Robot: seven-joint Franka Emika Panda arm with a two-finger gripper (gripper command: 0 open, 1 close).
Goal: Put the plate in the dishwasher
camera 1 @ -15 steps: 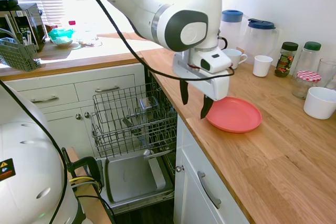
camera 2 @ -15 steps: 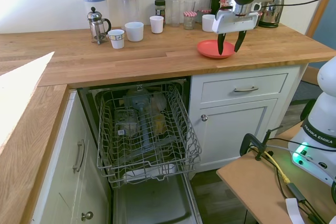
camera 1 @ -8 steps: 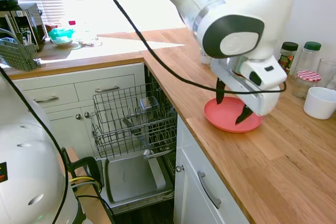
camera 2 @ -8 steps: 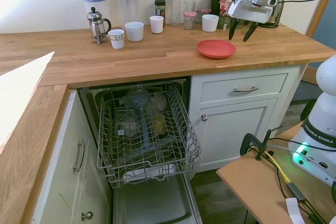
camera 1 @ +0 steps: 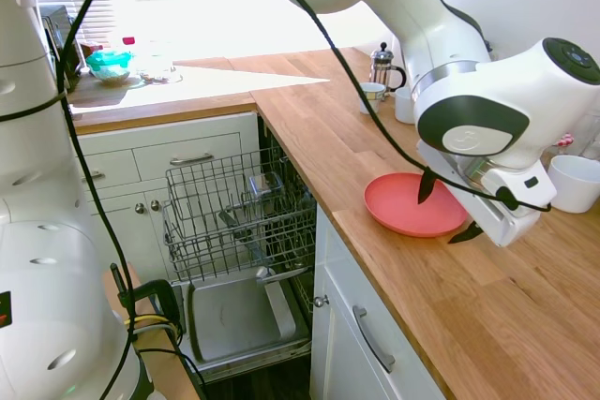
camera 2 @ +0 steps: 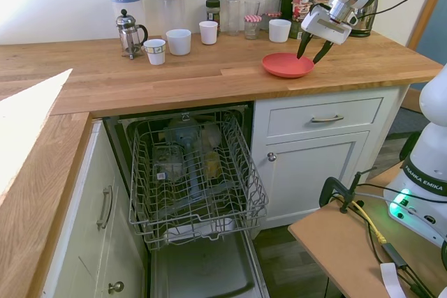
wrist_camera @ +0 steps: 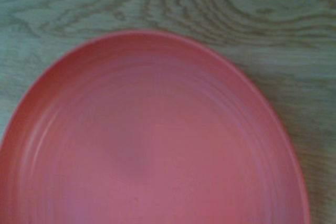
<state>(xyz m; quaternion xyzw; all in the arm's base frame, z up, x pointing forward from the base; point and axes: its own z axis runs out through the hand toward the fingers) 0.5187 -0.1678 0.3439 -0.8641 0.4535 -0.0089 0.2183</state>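
The gripper (camera 1: 451, 210) has swung round in the last second: from hanging upright at the plate's near edge, it now sits tilted over the far side of the plate (camera 1: 412, 203), fingers spread and empty, one tip over the plate's rim and the other just past it above the countertop (camera 1: 506, 306). In the second exterior view the gripper (camera 2: 310, 48) angles down toward the plate (camera 2: 287, 65) from behind. The plate has not budged; it lies flat on the wood near the counter's front edge, and it fills the wrist view (wrist_camera: 152, 140). By the look of it, the arm is lining up an edge grasp, with no contact yet. The dishwasher (camera 2: 192, 179) stands open, its wire rack (camera 1: 239, 213) pulled out and waiting. Nothing is lifted; the whole carry is still ahead.
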